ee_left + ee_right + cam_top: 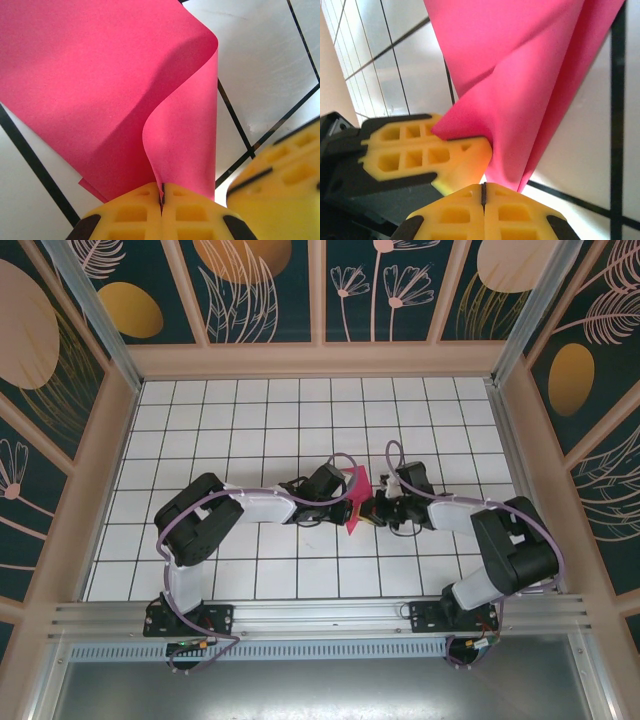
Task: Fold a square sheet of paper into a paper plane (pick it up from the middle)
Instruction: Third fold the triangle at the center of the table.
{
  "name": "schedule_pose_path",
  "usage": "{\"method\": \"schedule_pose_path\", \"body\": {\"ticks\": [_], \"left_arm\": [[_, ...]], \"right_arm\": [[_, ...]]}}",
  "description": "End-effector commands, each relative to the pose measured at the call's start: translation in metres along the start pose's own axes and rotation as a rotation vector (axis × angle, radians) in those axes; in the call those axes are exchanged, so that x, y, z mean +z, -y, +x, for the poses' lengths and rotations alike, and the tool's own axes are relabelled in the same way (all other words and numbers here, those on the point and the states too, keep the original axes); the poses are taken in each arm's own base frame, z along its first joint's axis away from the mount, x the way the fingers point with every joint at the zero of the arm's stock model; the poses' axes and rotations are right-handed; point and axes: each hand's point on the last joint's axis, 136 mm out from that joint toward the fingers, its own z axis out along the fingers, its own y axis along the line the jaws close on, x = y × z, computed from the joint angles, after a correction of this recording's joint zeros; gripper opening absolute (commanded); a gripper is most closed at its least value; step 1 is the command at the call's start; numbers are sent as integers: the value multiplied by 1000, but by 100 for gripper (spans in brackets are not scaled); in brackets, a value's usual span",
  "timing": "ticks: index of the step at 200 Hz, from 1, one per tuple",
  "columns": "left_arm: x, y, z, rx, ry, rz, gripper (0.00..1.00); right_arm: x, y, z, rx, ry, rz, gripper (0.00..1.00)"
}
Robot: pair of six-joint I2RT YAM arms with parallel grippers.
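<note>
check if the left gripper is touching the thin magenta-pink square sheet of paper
Touching. The left wrist view shows the left gripper shut on the thin magenta-pink sheet of paper, which runs down into the closed seam between its yellow fingers.

Bright even light, soft shadow across paper [165, 75]

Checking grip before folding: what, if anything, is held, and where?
The square sheet of paper is held once: the left gripper pinches its curled-over edge, the right gripper holds nothing.
</note>
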Motion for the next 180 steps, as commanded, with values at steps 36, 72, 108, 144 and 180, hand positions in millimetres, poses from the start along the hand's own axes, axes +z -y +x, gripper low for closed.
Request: {"method": "schedule_pose_path", "body": {"ticks": [36, 72, 108, 144, 180], "left_arm": [[5, -5, 2, -9, -19, -25, 4], [6, -7, 4, -8, -30, -33, 4], [5, -11, 6, -4, -34, -51, 4], [6, -11, 5, -3, -32, -52, 4], [5, -11, 5, 1, -34, -58, 4]], "right_arm": [[10, 18, -5, -3, -5, 53, 0], [16, 31, -1, -11, -37, 95, 0], [-7, -5, -25, -59, 32, 17, 0], [-15, -5, -44, -60, 73, -26, 0], [-5, 3, -51, -50, 55, -37, 0]]}}
